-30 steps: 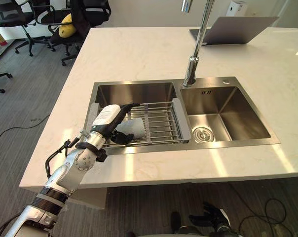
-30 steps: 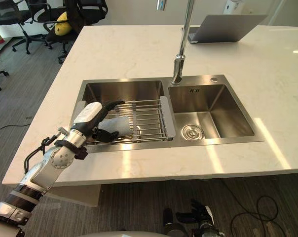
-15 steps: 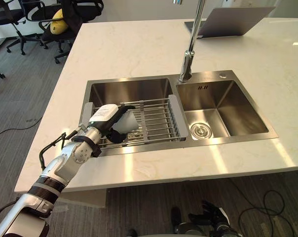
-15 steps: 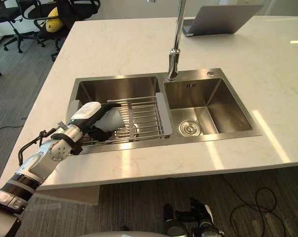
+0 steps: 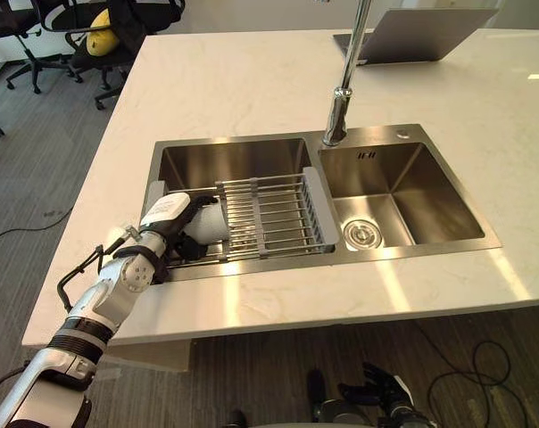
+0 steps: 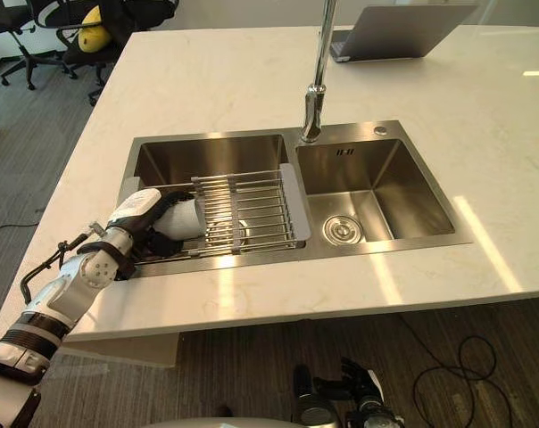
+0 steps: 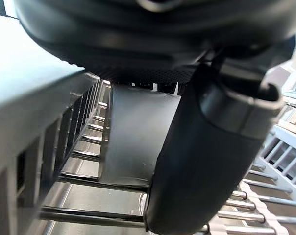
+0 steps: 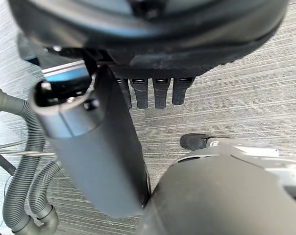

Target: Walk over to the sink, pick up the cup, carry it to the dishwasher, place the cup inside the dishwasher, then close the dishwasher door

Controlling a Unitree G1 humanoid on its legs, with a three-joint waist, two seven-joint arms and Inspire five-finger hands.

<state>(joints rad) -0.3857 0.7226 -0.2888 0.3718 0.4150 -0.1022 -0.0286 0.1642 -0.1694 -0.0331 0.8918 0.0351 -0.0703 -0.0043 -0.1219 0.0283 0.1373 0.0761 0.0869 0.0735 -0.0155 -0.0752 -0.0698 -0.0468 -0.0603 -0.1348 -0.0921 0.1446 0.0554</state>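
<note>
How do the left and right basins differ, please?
The left basin carries a wire rack with the cup on it, the left robot hand open around the cup; the right basin is uncovered. The right basin's drain shows; the left basin's floor is partly screened by the rack. Both are stainless steel.

There is one desk (image 5: 234, 89) holding one sink (image 5: 412, 251) with two basins (image 5: 234, 165), one tap (image 5: 339, 111), two drains (image 5: 362, 234), one wire rack (image 5: 274, 214), one cup (image 5: 214, 228) and one laptop (image 5: 421, 31), while at least two office chairs (image 5: 131, 18) and one yellow object (image 5: 100, 40) stand beyond.
</note>
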